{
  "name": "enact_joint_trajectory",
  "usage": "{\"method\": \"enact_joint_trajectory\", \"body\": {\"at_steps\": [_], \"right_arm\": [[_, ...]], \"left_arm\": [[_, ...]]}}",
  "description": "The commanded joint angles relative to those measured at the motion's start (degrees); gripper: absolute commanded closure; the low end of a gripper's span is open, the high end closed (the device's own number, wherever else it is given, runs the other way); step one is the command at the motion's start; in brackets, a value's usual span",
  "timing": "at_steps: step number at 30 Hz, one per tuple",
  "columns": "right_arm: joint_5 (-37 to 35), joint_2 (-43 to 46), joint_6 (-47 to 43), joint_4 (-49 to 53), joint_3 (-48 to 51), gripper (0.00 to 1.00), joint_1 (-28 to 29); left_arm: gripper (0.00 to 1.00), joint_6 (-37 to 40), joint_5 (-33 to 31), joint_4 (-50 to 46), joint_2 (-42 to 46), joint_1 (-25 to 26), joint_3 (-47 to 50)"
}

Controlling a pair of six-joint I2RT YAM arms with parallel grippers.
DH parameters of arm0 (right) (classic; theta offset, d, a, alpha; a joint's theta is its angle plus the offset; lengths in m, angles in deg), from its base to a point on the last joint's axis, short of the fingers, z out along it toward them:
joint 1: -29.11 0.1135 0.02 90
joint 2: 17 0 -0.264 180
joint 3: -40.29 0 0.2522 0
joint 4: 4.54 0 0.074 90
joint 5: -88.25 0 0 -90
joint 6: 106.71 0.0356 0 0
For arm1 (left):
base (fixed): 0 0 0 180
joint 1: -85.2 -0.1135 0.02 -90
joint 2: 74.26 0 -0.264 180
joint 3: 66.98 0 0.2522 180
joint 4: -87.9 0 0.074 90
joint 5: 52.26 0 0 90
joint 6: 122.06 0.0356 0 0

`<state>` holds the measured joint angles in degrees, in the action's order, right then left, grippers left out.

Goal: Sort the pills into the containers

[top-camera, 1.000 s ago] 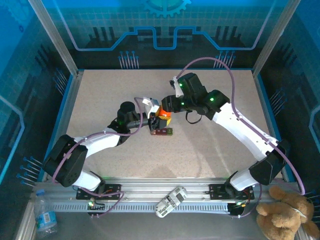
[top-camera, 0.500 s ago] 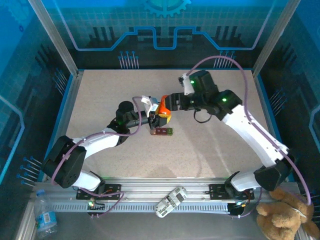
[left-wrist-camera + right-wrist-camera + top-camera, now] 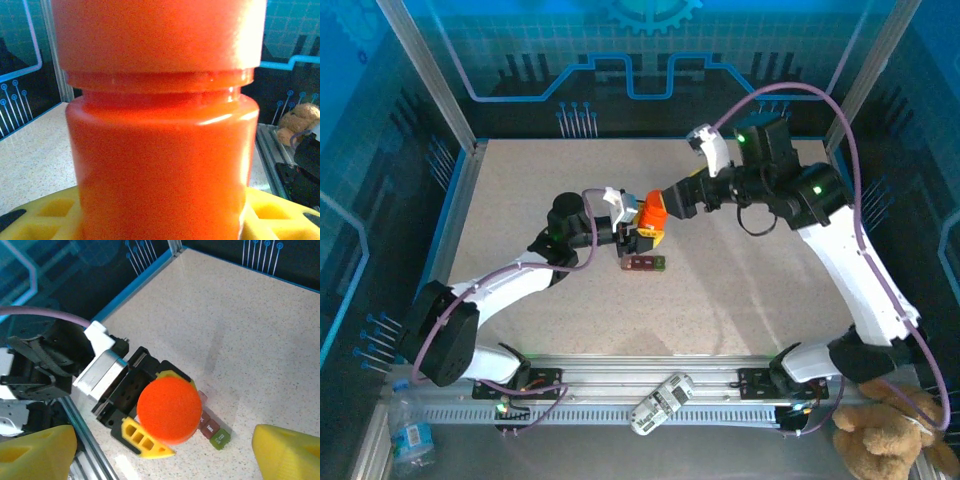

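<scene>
An orange capped bottle (image 3: pixel 652 218) is held well above the table with my left gripper (image 3: pixel 638 236) shut on its body. In the left wrist view the bottle (image 3: pixel 160 125) stands close up between my yellow fingers (image 3: pixel 45 215). The containers (image 3: pixel 646 263), a dark red strip with one green end, lie on the table below the bottle (image 3: pixel 169 410); the strip (image 3: pixel 213 429) is partly hidden by it. My right gripper (image 3: pixel 672 200) hovers open above and to the right of the cap, its fingertips (image 3: pixel 287 452) wide apart and holding nothing. The pills are hidden.
The speckled table (image 3: pixel 750 300) has blue raised edges at the left, back and right. A white handheld device (image 3: pixel 660 403) lies on the front rail, with a plush toy (image 3: pixel 895 440) at the right corner and a water bottle (image 3: pixel 412 436) at the left.
My right gripper has opened, let go of the bottle's cap and drawn back up and to the right. My left gripper still holds the bottle in about the same spot.
</scene>
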<state>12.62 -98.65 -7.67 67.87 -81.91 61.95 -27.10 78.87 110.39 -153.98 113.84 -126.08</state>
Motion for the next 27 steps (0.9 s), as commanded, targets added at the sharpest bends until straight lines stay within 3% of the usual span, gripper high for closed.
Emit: {"method": "enact_joint_trajectory", "body": {"at_steps": [1, 9, 27], "right_arm": [[-0.34, -4.27, -6.47, 8.81, -4.94, 0.09, 1.5], [-2.8, -8.52, -8.6, 11.84, -8.45, 0.11, 4.17], [-1.97, -10.81, -7.87, 10.87, -8.63, 0.27, 4.18]], "left_arm": [[1.0, 3.76, 3.24, -3.97, 2.59, -0.3, -3.03], [1.0, 3.67, 3.53, -4.88, 2.82, -0.26, -3.61], [1.0, 1.71, 3.11, -2.29, 2.65, -0.26, -3.09]]}}
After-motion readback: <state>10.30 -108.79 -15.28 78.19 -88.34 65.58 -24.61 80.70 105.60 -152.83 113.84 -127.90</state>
